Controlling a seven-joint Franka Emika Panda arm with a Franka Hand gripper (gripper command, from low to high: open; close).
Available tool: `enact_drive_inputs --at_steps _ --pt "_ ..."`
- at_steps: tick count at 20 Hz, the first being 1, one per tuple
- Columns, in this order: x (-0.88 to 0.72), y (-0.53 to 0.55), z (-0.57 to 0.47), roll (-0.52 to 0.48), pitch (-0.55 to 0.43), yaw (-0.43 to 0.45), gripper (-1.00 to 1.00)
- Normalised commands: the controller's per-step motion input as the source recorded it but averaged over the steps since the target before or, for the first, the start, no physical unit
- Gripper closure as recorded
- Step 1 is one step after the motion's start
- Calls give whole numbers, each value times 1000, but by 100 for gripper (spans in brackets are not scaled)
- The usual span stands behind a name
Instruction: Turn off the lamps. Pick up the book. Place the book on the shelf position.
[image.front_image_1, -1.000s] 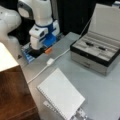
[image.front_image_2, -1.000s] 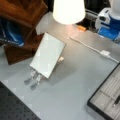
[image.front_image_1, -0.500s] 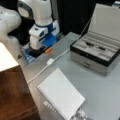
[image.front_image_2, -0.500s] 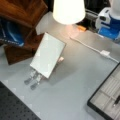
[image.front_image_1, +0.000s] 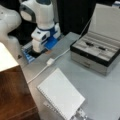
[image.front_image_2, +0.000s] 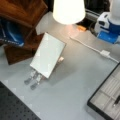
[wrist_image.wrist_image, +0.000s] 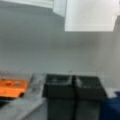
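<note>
Only the arm moved, slightly down: end effector (wrist_image.wrist_image: 74, 85) low by the lamp (image.front_image_2: 68, 10), well apart from book (image.front_image_1: 61, 96).

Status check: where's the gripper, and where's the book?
Gripper shut, empty, low at table's far edge. Lamp lit. Book untouched, propped on metal stand, beside shelf position. Nothing in the way.

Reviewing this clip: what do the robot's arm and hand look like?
The arm is glossy white with rounded segments and a dark grey joint ring. The hand is a white block with blue panels; in the wrist view its fingers are blocky, dark grey and close together.
</note>
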Motion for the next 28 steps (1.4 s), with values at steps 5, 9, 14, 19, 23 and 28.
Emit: enact_drive_inputs --at_steps 5,9,14,19,23,28 --pt "-526 -138 -525 80 -434 -100 100" --pt "-608 -155 -446 58 -456 -91 100" --pt "-696 -163 -442 35 -475 -86 100" --pt "-766 -179 -492 19 -526 -84 100" --pt "-794 -203 -506 16 -577 -74 100" --pt "-794 -220 -502 24 -606 -65 100"
